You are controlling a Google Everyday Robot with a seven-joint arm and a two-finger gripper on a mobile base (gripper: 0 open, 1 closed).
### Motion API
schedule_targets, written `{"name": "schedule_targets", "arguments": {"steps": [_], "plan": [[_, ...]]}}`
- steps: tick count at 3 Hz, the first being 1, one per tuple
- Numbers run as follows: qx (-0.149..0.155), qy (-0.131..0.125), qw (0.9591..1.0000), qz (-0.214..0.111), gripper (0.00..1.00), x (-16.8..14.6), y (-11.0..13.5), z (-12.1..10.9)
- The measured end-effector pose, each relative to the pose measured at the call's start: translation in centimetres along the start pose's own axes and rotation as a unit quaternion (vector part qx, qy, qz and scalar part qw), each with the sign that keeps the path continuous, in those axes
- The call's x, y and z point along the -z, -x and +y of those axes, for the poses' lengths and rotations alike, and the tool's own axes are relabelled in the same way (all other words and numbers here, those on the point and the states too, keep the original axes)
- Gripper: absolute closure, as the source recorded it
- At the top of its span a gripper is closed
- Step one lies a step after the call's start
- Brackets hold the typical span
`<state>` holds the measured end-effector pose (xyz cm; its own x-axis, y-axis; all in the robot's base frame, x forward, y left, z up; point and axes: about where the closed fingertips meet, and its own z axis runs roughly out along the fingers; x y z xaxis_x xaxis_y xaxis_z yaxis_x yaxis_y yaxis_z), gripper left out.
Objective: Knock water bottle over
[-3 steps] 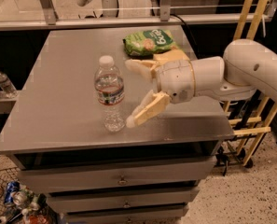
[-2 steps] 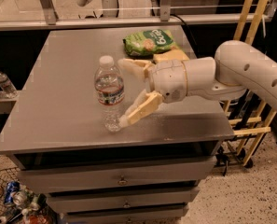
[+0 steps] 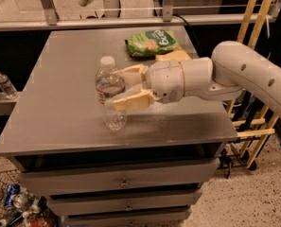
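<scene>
The water bottle point(image 3: 109, 92) stands upright on the grey cabinet top point(image 3: 64, 79), near its front middle. It is clear ribbed plastic with a white cap and a red, white and blue label band. My gripper point(image 3: 116, 86) reaches in from the right at label height. It is open, with one cream finger behind the bottle and the other finger point(image 3: 130, 100) in front, touching or almost touching the bottle's right side.
A green snack bag point(image 3: 152, 41) lies at the back of the top, with a yellowish object point(image 3: 174, 56) beside it. A dim clear bottle point(image 3: 5, 83) stands on a lower shelf at the left. Cans lie in a basket point(image 3: 7, 207) on the floor.
My gripper has moved slightly left and turned, from a diagonal finger pose to a level one, its fingers now flanking the bottle. The bottle stays upright in the same place.
</scene>
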<state>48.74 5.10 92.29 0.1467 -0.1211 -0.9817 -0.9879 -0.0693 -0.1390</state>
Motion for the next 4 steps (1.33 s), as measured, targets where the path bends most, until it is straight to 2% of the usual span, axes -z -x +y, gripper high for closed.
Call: {"name": "schedule_targets", "arguments": {"steps": [1, 2, 3, 4], "plan": [[-0.001, 0.002, 1.0, -0.005, 0.72, -0.1, 0.0, -0.1], [0.018, 0.0, 0.9995, 0.025, 0.96, 0.6, 0.1, -2.0], [0.05, 0.008, 0.9927, 0.11, 1.0, 0.8, 0.0, -4.8], [0.084, 0.028, 0.9699, 0.227, 1.0, -0.4, -0.7, -6.7]]}}
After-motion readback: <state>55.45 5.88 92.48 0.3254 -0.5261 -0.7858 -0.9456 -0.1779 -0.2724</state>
